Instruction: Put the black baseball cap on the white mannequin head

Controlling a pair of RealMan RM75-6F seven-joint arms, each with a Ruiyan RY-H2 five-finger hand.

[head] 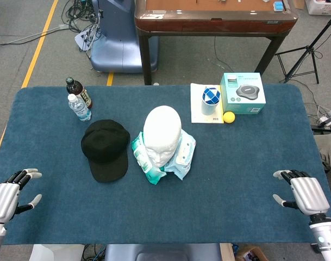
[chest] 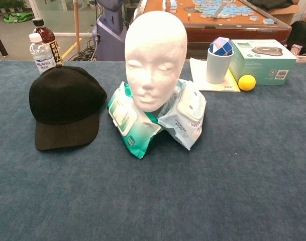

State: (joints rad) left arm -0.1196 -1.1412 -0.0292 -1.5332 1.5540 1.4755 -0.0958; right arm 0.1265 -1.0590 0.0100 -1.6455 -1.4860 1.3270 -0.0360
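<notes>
The black baseball cap (head: 105, 148) (chest: 66, 104) lies flat on the blue table, its brim toward the near edge, just left of the white mannequin head (head: 162, 134) (chest: 155, 57). The head is bare and stands upright among packs of wet wipes (head: 181, 156) (chest: 135, 123). My left hand (head: 6, 197) hovers at the near left edge, fingers spread, holding nothing, well away from the cap. My right hand (head: 305, 194) sits at the near right edge, fingers apart and empty. Neither hand shows in the chest view.
Two bottles (head: 78, 100) (chest: 43, 48) stand behind the cap. At the back right are a cup with a blue-white ball (head: 211, 101) (chest: 218, 60), a yellow ball (head: 229, 117) (chest: 246, 82), a teal box (head: 242, 93) (chest: 261, 61) and a white booklet (head: 200, 114).
</notes>
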